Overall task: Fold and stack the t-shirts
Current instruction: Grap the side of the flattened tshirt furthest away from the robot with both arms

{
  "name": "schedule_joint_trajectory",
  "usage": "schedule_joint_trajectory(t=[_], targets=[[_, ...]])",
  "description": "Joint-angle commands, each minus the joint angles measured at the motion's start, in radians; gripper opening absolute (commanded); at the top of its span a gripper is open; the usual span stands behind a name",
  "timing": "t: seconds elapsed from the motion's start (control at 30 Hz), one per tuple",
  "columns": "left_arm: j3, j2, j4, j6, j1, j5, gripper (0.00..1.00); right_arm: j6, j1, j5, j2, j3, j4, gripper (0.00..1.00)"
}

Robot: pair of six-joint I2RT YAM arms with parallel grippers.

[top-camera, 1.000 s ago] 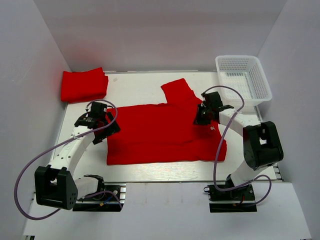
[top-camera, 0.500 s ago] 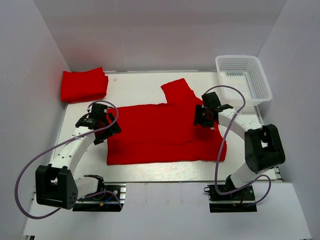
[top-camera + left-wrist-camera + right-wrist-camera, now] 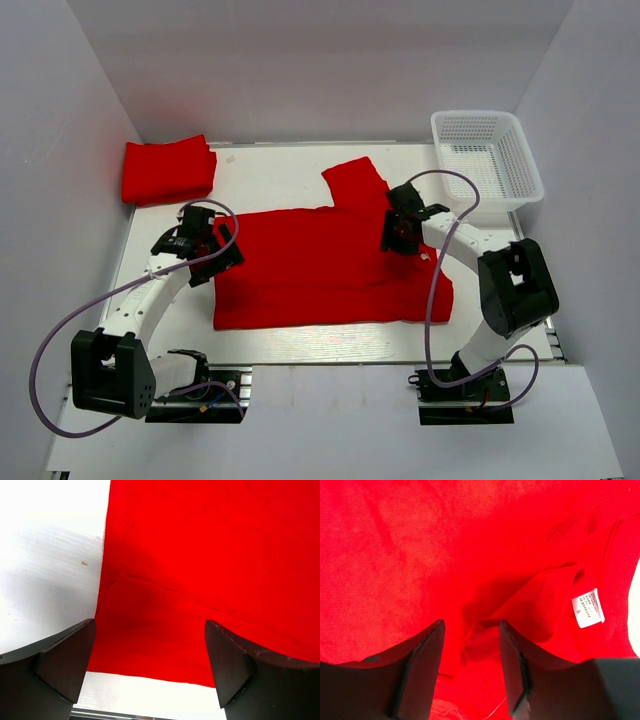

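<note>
A red t-shirt [image 3: 330, 265] lies spread across the middle of the table, one sleeve pointing to the back. A second red t-shirt [image 3: 168, 170] lies folded at the back left. My left gripper [image 3: 216, 250] is open at the spread shirt's left edge; in the left wrist view [image 3: 150, 670] its wide-apart fingers straddle the shirt's hem [image 3: 165, 650] without touching it. My right gripper [image 3: 394, 233] is low over the shirt's right part near the collar. In the right wrist view [image 3: 471, 665] its jaws are apart, with a raised fold of red cloth [image 3: 485, 635] between them.
A white mesh basket [image 3: 487, 155] stands at the back right. White walls close in the table on the left, back and right. A white size label [image 3: 587, 607] shows on the shirt near the right gripper. Bare white table [image 3: 45, 580] lies left of the shirt.
My right gripper has shifted a little to the left and back over the shirt. The left gripper has barely moved.
</note>
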Motion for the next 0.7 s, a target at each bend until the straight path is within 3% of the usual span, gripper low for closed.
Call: schedule_joint_trajectory(t=[0.0, 0.13, 0.23, 0.27, 0.3, 0.33, 0.67], targets=[[-0.01, -0.005, 0.019, 0.012, -0.002, 0.015, 1.0, 0.05, 0.012, 0.063, 0.039, 0.049, -0.05, 0.53], [-0.02, -0.005, 0.019, 0.012, -0.002, 0.015, 1.0, 0.075, 0.015, 0.092, 0.072, 0.071, -0.081, 0.47], [-0.02, -0.005, 0.019, 0.012, -0.002, 0.015, 1.0, 0.09, 0.019, 0.108, 0.091, 0.097, -0.106, 0.22], [-0.02, -0.005, 0.019, 0.012, -0.002, 0.015, 1.0, 0.096, 0.022, 0.108, 0.092, 0.1, -0.109, 0.18], [-0.02, -0.005, 0.019, 0.012, 0.007, 0.015, 1.0, 0.095, 0.026, 0.118, 0.086, 0.11, -0.113, 0.04], [-0.02, -0.005, 0.019, 0.012, 0.007, 0.015, 1.0, 0.095, 0.026, 0.119, 0.086, 0.111, -0.113, 0.0], [-0.02, -0.005, 0.028, 0.012, 0.007, 0.015, 1.0, 0.073, 0.055, 0.117, 0.08, 0.163, -0.115, 0.0]])
